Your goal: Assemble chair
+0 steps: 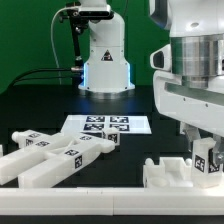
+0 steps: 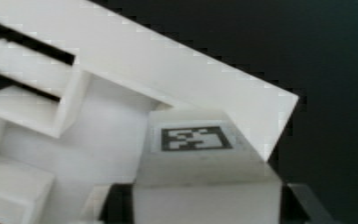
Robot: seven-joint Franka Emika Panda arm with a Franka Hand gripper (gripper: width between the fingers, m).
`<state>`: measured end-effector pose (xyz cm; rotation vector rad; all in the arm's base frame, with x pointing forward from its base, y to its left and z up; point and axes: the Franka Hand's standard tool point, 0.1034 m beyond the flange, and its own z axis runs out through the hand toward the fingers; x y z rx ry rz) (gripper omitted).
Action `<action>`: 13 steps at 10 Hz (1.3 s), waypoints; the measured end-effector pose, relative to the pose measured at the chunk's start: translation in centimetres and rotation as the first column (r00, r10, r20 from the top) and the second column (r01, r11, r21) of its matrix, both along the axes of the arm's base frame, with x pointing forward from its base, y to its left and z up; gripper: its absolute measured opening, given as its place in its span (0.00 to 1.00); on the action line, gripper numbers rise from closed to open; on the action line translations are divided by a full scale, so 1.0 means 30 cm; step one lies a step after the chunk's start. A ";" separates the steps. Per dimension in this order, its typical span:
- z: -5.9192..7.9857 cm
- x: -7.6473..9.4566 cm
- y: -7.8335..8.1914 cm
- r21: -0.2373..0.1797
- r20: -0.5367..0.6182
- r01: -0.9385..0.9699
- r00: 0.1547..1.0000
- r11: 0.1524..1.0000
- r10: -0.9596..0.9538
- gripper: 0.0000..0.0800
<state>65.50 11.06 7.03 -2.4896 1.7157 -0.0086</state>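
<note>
The gripper (image 1: 203, 152) stands low at the exterior view's right, jaws closed on a tagged white chair part (image 2: 194, 138); loose bars (image 1: 50, 160) lie well apart; the plastic looks light, stiff, slippery; flat opposite faces seem the best hold

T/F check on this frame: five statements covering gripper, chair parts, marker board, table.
1. The gripper is closed on a tagged chair part. True.
2. The marker board lies at the exterior view's right edge. False: it lies mid-table, in front of the arm's base.
3. Loose chair parts lie at the exterior view's left. True.
4. The table is white. False: it is black.
5. The gripper hangs over the loose chair parts. False: it is at the exterior view's right, apart from them.
</note>
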 end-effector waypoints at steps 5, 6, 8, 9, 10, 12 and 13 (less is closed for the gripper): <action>0.012 0.008 -0.020 -0.047 0.026 -0.574 0.817 0.817 0.576 0.79; 0.012 0.009 -0.021 -0.055 0.029 -0.627 0.777 0.777 0.629 0.79; 0.011 0.008 -0.022 -0.065 0.032 -0.700 0.710 0.711 0.703 0.81; 0.014 0.007 -0.016 -0.089 0.028 -0.811 0.578 0.578 0.816 0.81; 0.021 0.002 0.010 -0.117 0.016 -0.917 0.381 0.380 0.924 0.81; 0.021 0.003 0.021 -0.144 0.002 -0.978 0.151 0.150 0.989 0.81; 0.019 0.002 0.021 -0.139 0.005 -0.971 0.194 0.193 0.981 0.80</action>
